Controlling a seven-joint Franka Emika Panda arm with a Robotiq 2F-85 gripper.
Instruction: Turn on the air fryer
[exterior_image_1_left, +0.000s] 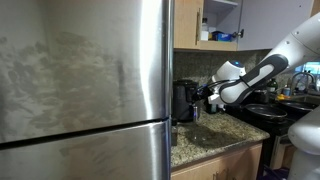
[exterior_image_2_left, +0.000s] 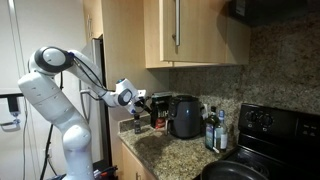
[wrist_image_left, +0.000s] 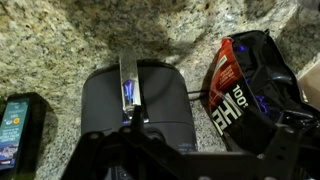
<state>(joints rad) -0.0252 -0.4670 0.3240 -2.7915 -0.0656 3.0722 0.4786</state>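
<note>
At the arm's end, above the granite counter (exterior_image_2_left: 165, 150): the pincer (wrist_image_left: 138, 153) fully open, fingers spread apart, nothing held. Points at the air fryer (wrist_image_left: 135, 110), dark and rounded, close under the tips in the wrist view; touching or just short, impossible to tell. In an exterior view, the air fryer (exterior_image_2_left: 183, 116) near the back wall, with a red-labelled bag (wrist_image_left: 240, 85) just beside and bottles (exterior_image_2_left: 212, 130) toward the stove (exterior_image_2_left: 265, 125). No lit display or lamp clearly made out on the air fryer, only a blue-purple glow by the fingertips. By judgement: approach nearly done, press of the power control not yet shown. Left: reach the button, hidden from every view, push, then check for a light.
</note>
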